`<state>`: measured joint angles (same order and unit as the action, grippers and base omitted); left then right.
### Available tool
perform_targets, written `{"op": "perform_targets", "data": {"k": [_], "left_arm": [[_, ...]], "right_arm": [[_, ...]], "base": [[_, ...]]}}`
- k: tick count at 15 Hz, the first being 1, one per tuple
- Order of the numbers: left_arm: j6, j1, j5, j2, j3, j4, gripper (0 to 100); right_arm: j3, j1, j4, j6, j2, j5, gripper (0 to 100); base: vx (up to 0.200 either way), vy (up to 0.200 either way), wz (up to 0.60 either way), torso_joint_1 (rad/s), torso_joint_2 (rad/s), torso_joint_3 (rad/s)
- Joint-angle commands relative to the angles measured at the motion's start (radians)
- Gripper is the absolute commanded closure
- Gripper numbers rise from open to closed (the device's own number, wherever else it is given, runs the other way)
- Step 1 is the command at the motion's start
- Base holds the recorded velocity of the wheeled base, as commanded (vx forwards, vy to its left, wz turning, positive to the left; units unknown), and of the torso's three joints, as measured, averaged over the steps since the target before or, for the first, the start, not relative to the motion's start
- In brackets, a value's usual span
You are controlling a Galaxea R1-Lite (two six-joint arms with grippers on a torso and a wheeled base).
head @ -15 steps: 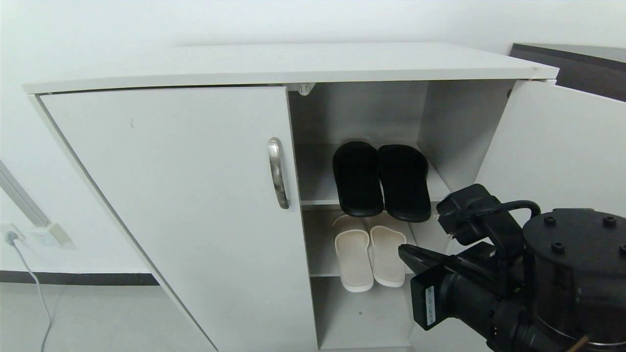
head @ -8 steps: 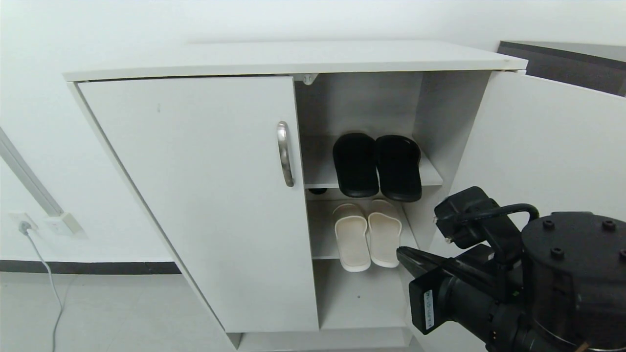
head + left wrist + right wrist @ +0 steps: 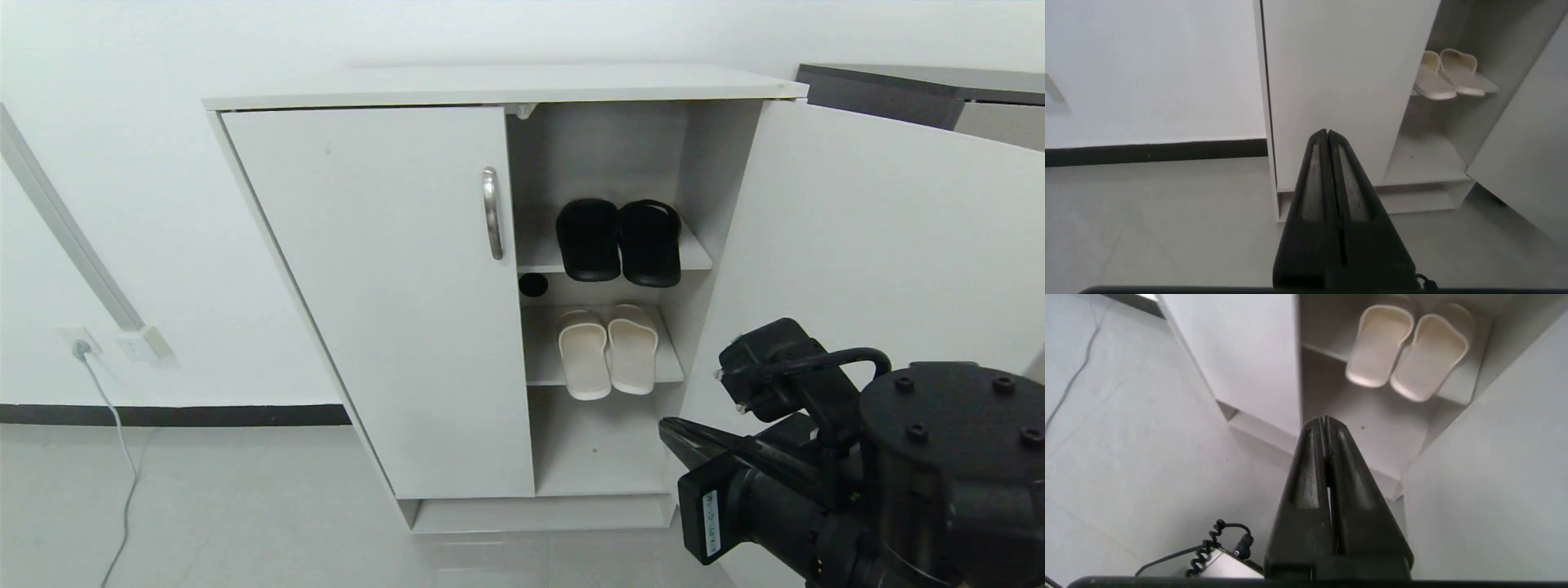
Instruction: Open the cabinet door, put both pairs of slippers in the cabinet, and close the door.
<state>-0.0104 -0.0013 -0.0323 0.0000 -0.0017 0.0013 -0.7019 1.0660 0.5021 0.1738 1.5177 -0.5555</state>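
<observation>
The white cabinet stands against the wall with its left door shut and its right door swung wide open. A black pair of slippers lies on the upper shelf. A cream pair of slippers lies on the middle shelf. My right gripper is shut and empty, low in front of the open compartment, just beside the open door. My left gripper is shut and empty, held above the floor facing the cabinet's shut door.
A metal handle runs down the shut door's edge. A wall socket with a hanging cable is at the left. Dark furniture stands behind the open door. Grey floor lies before the cabinet.
The whole head picture has shifted: the camera has backed away, so the cabinet looks smaller and its base and the floor now show. Both pairs of slippers lie as before.
</observation>
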Motion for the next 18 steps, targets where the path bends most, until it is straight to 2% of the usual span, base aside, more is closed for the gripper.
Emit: {"op": "perform_targets", "data": {"k": [1,3,18], "left_arm": [[0.0,0.0,0.0,0.0,0.0,0.0,100],[0.0,0.0,0.0,0.0,0.002,0.0,100],[0.0,0.0,0.0,0.0,0.0,0.0,100]], "right_arm": [[0.001,-0.003,0.001,0.001,0.018,0.0,100],[0.01,-0.034,0.001,0.001,0.047,0.005,100],[0.022,-0.055,0.061,0.001,0.082,0.005,100]], "base": [[-0.2,0.0,0.0,0.002,0.01,-0.002],[0.0,0.0,0.0,0.0,0.0,0.0],[0.0,0.0,0.0,0.0,-0.01,-0.013]]}}
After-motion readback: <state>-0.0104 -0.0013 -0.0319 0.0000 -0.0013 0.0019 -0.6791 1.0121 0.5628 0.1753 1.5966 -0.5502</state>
